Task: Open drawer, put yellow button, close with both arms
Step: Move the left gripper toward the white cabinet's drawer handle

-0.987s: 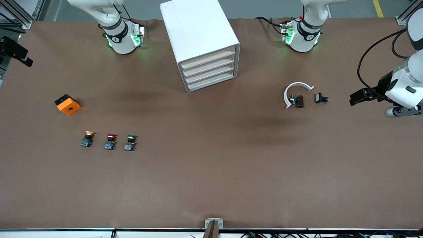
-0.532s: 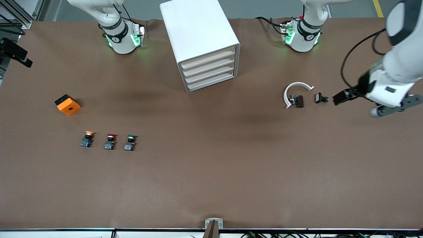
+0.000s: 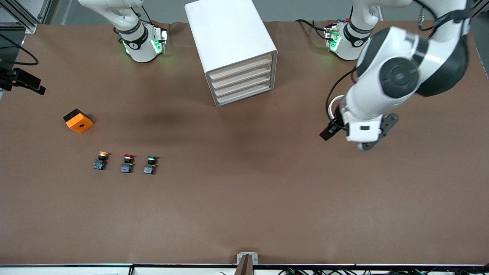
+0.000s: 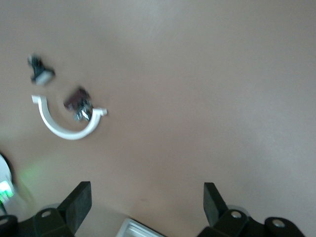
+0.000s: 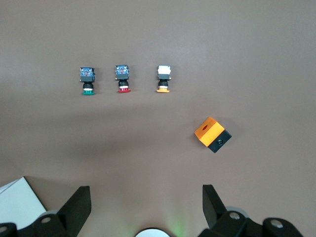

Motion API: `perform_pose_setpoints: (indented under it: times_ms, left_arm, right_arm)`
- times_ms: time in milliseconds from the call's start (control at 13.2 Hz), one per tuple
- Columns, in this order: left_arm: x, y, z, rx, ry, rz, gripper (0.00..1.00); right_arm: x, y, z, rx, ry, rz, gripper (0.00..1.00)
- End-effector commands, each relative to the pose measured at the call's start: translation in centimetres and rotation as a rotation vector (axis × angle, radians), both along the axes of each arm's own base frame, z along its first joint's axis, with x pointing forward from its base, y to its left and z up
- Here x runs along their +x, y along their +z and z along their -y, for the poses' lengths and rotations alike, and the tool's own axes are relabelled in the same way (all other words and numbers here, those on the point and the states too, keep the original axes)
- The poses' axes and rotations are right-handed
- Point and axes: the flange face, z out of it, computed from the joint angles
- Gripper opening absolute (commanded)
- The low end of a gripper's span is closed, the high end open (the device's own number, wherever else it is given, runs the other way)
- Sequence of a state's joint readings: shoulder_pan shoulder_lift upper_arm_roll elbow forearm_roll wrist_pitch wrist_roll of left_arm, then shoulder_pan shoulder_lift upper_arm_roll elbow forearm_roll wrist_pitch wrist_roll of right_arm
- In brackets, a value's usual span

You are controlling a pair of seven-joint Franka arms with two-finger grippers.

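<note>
- Drawer (image 3: 241, 68), the uppermost of four shallow cream fronts in the white, boxy, round-edged cabinet (image 3: 229, 34), sits flush and shut at the upper centre of the front view. Opening it is the step in hand.
- Left hand (image 4: 145, 205), black with two fingers spread wide and holding nothing, hangs over the table beside a thin white C-shaped plastic clip (image 4: 64, 129) and two small dark parts, toward the left arm's end.
- I'd bring it to the cabinet's face level with the top front only. The fronts are thin, smooth and closely stacked, so a low approach could catch the second drawer.
- I can make out no handle. I'd hook a fingertip at the front's edge and pull straight out along the cabinet's slanted axis, so that the light box doesn't slide.
- Yellow button (image 3: 101, 160), a small switch with a round yellow-orange cap, black body and blue-grey base, lies in the lower part of the frame toward the right arm's end. It ends a row with a red-capped switch (image 3: 127, 163) and a green-capped switch (image 3: 150, 165).
- Right hand (image 5: 143, 205), fingers wide and empty, waits above that row and an orange cube with a black side (image 3: 78, 121).
- That glossy cap looks slippery, so I'd grip the squarer body.
</note>
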State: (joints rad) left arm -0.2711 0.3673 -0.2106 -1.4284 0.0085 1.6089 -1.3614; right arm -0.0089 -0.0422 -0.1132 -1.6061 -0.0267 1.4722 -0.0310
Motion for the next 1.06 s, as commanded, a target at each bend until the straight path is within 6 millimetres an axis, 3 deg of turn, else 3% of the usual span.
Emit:
perform_pose_setpoints:
  times_ms: [0, 76, 228, 532, 987]
  left_arm:
    - [-0.4, -4.0, 5.0, 0.072, 0.245, -0.052, 1.00]
    - [-0.9, -6.0, 7.0, 0.107, 0.328, -0.075, 1.00]
    - [-2.5, -9.9, 10.0, 0.116, 0.511, -0.207, 1.00]
    - [-3.0, -12.9, 11.3, 0.029, 0.663, -0.452, 1.00]
    - [-5.5, -17.3, 15.8, -0.078, 0.772, -0.803, 1.00]
  right_arm:
    - [1.1, -1.0, 1.5, -0.010, 0.020, -0.016, 1.00]
    - [2.1, -3.3, 2.4, 0.001, 0.002, -0.055, 1.00]
    - [2.7, -4.2, 2.8, 0.010, -0.001, -0.068, 1.00]
    - [3.7, -6.5, 3.1, -0.013, -0.008, -0.053, 1.00]
    - [4.8, -18.8, 4.5, -0.008, -0.049, 0.089, 1.00]
